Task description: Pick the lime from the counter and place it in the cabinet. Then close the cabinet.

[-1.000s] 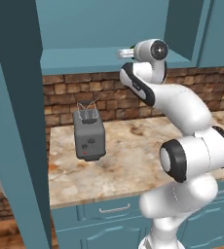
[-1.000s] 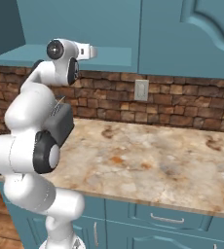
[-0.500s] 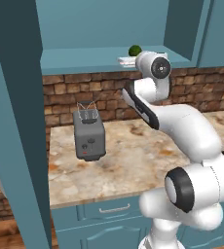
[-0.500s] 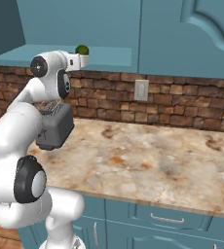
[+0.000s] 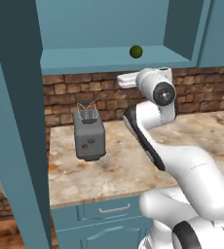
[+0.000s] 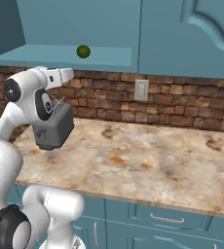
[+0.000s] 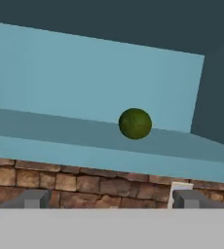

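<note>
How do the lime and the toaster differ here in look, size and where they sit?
The lime is a small dark green ball; the toaster is a far larger dark grey box with a wire rack on top. The lime sits on the shelf of the open cabinet, above the brick wall; the toaster stands lower, on the counter. Neither is touched by the gripper.

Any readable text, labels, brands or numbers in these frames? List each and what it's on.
None readable.
Toaster: small marks on its front panel, too blurred to read as text.
Wall outlet: blank plate.
Lime, cabinet, counter: no lettering.
</note>
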Motion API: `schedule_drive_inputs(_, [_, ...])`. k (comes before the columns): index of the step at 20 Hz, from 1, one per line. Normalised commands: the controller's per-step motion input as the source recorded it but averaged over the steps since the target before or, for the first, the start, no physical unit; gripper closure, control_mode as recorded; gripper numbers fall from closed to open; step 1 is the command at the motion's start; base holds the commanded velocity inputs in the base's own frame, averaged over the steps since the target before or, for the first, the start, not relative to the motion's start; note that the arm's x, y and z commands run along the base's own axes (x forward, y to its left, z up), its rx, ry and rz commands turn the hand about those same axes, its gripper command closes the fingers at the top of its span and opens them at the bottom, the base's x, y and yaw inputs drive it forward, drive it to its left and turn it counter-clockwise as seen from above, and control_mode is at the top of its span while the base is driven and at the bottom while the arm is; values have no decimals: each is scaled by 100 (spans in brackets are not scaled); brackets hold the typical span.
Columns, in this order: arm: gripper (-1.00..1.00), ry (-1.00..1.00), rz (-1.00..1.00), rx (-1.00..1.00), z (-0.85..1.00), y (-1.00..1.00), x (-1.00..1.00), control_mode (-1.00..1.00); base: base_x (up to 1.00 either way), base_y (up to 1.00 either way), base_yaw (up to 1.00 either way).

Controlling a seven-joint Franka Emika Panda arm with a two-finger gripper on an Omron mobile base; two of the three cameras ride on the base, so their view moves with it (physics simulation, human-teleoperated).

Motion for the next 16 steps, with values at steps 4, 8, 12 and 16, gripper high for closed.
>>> schedule_drive_inputs(4, [-100, 41, -7, -21, -23, 13, -60, -100, 0, 0, 0])
schedule_drive_inputs(8, [-100, 41, -5, -25, -43, 15, -56, -100, 0, 0, 0])
schedule_drive_inputs(12, [-100, 9, 0, -25, -64, 14, -47, -100, 0, 0, 0])
schedule_drive_inputs(16, [-100, -1, 4, -26, -84, 5, -36, -100, 0, 0, 0])
